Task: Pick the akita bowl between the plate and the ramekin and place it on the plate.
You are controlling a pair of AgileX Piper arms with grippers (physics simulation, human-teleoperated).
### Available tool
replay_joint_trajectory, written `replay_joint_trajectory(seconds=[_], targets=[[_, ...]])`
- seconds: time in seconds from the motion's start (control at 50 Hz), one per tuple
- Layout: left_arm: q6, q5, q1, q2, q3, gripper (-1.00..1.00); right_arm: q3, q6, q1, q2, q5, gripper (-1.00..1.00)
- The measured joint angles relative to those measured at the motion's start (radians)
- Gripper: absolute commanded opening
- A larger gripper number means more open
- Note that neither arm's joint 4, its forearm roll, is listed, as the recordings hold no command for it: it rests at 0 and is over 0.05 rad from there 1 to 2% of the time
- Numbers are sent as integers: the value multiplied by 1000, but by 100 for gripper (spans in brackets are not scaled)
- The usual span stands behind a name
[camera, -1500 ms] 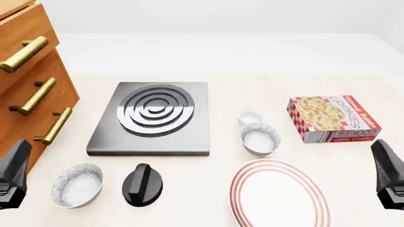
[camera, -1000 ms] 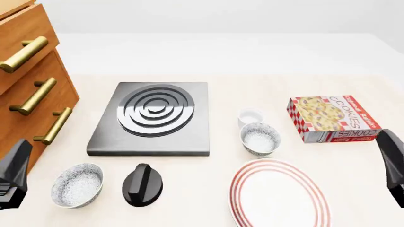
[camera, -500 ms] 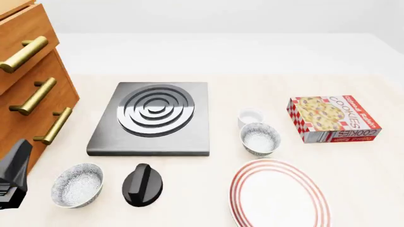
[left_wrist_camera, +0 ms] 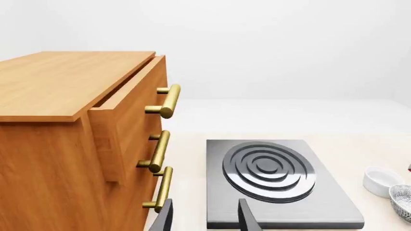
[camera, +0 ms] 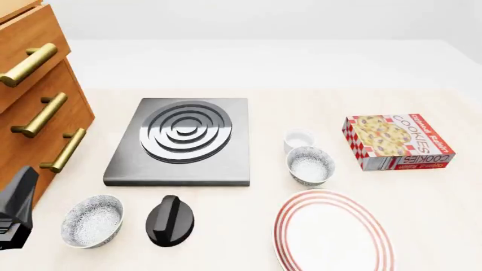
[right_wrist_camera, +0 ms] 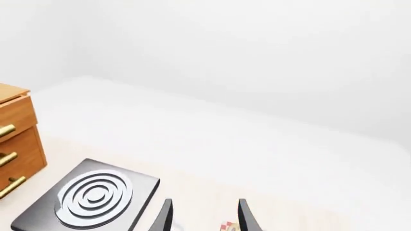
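The akita bowl [camera: 310, 165], speckled grey and white, stands between the small white ramekin [camera: 299, 139] behind it and the red-ringed plate [camera: 335, 231] in front of it. The left wrist view catches the ramekin [left_wrist_camera: 380, 179] and a sliver of the akita bowl [left_wrist_camera: 403, 202] at its edge. My left gripper [left_wrist_camera: 205, 219] is open and holds nothing, far to the left of the bowl; only a dark part of the left arm [camera: 15, 212] shows in the front view. My right gripper [right_wrist_camera: 204, 216] is open and empty, held high, and is outside the front view.
A look-alike speckled bowl [camera: 92, 220] and a black knob [camera: 169, 220] lie at the front left. A grey burner plate [camera: 180, 141] sits mid-table. A wooden drawer cabinet [camera: 38, 107] stands at the left, a cookie box [camera: 399, 141] at the right.
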Motion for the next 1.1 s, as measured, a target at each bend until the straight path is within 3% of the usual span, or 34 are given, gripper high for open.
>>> replay_joint_trajectory(seconds=[0.18, 0.42, 0.7, 1.1], targets=[[0, 0, 0, 0, 0, 100, -89, -2, -1, 69, 49, 100], [0, 0, 0, 0, 0, 100, -265, 54, 11, 335, 147, 100], [0, 0, 0, 0, 0, 100, -392, 94, 1, 526, 254, 100], [0, 0, 0, 0, 0, 100, -392, 178, -2, 710, 334, 100]])
